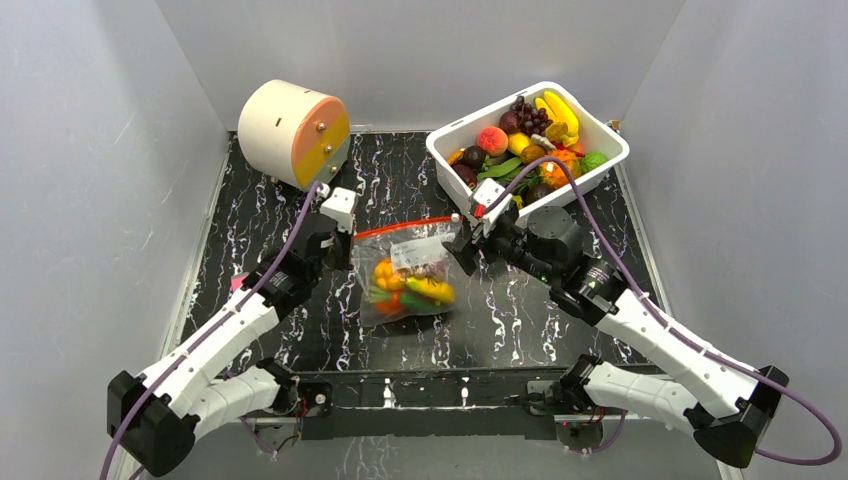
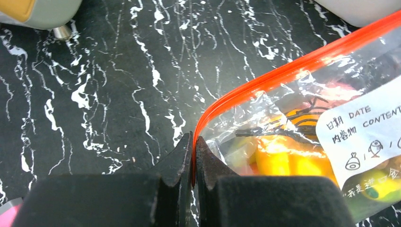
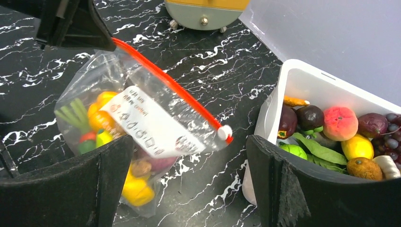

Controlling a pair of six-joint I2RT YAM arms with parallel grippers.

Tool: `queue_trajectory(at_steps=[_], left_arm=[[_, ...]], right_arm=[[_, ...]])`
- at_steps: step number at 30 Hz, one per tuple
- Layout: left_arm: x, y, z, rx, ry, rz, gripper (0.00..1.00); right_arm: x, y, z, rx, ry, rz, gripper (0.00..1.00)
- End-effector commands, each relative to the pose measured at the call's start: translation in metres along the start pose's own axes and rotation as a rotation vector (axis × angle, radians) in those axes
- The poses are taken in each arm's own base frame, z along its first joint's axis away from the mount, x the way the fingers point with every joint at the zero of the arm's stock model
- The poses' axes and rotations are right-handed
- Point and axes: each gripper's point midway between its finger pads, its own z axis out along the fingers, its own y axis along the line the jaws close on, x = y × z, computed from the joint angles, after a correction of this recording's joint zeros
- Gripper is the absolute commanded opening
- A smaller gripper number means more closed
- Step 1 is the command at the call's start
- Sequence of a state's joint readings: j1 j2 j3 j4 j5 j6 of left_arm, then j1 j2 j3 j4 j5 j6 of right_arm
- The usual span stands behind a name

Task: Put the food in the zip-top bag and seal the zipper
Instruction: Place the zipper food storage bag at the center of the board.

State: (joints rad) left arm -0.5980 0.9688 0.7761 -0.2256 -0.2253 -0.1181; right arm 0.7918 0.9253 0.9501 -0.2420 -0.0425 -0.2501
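Nearest the arms' bases, the bag (image 1: 405,285) hangs from the left gripper between both arms, with food (image 1: 410,288) heaped in its lower half. Just beyond, the left gripper (image 2: 193,156) is pinched tight on the left end of the zipper (image 2: 302,61), the strip caught edge-on between its fingers. The right gripper (image 3: 187,142) stands wide, holding nothing, its fingers set either side of the bag's right end, where a small white slider (image 3: 224,132) sits at the end of the strip. Whether the track is pressed shut along its whole length I cannot tell.

The main risk, as I judge it, is a poor catch on that slider: it is small and rounded, and wide fingers closing a little off could nip only film or knock the end aside. A pull along the strip could also swing the light bag, or tug the rim out of the left pinch.

The bag is thin, clear, crinkled film with glare on it and a white paper label (image 3: 151,125); the zipper is a stiffer, narrow, orange-red band. The food is glossy moulded plastic in yellow, orange and green. The tabletop is black with white veining. Farther back, a white rectangular tub (image 3: 307,82) holds more fruit, and a cream drum (image 1: 290,125) lies on its side.
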Motion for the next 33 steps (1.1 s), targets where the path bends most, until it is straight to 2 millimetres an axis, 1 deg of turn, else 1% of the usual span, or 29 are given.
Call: queue_trajectory(at_steps=[1, 4, 9, 10, 11, 13, 17, 18, 20, 21, 22, 25, 30, 33], left_arm=[[-0.018, 0.025, 0.000, -0.089, -0.055, -0.022, 0.00], [-0.017, 0.042, 0.003, -0.131, -0.059, -0.081, 0.00], [-0.016, 0.062, 0.007, -0.174, -0.064, -0.123, 0.00], [-0.016, 0.065, 0.007, -0.190, -0.066, -0.132, 0.02], [-0.017, 0.069, 0.006, -0.210, -0.066, -0.144, 0.07], [-0.017, 0.074, 0.006, -0.238, -0.067, -0.160, 0.20], [-0.020, 0.079, 0.000, -0.272, -0.073, -0.188, 0.57], [-0.021, 0.080, -0.002, -0.279, -0.076, -0.197, 0.63], [-0.028, 0.080, -0.008, -0.278, -0.096, -0.222, 0.80], [-0.032, 0.077, -0.010, -0.261, -0.106, -0.228, 0.94], [-0.037, 0.074, -0.013, -0.240, -0.118, -0.230, 0.98], [-0.047, 0.061, -0.023, -0.165, -0.139, -0.242, 0.98], [-0.059, 0.051, -0.038, -0.112, -0.167, -0.342, 0.98], [-0.068, 0.032, -0.050, -0.007, -0.163, -0.387, 0.98]], right_arm=[[-0.022, 0.000, -0.004, -0.002, -0.092, 0.007, 0.91], [-0.021, 0.001, -0.005, -0.007, -0.095, 0.008, 0.98], [-0.021, 0.004, -0.007, -0.018, -0.102, 0.011, 0.98], [-0.020, 0.004, -0.007, -0.021, -0.101, 0.012, 0.98], [-0.020, 0.004, -0.007, -0.021, -0.100, 0.014, 0.98], [-0.019, 0.004, -0.007, -0.020, -0.097, 0.016, 0.98], [-0.015, 0.005, -0.005, -0.020, -0.085, 0.037, 0.98], [-0.013, 0.004, -0.004, -0.008, -0.080, 0.052, 0.98], [-0.008, 0.000, -0.001, 0.032, -0.070, 0.117, 0.98], [-0.005, -0.001, 0.001, 0.050, -0.066, 0.155, 0.98], [-0.004, -0.001, 0.003, 0.058, -0.064, 0.192, 0.98], [-0.003, 0.000, 0.009, 0.075, -0.065, 0.304, 0.98], [-0.006, -0.005, 0.019, 0.158, -0.079, 0.602, 0.98], [-0.003, -0.008, 0.023, 0.205, -0.093, 0.752, 0.98]])
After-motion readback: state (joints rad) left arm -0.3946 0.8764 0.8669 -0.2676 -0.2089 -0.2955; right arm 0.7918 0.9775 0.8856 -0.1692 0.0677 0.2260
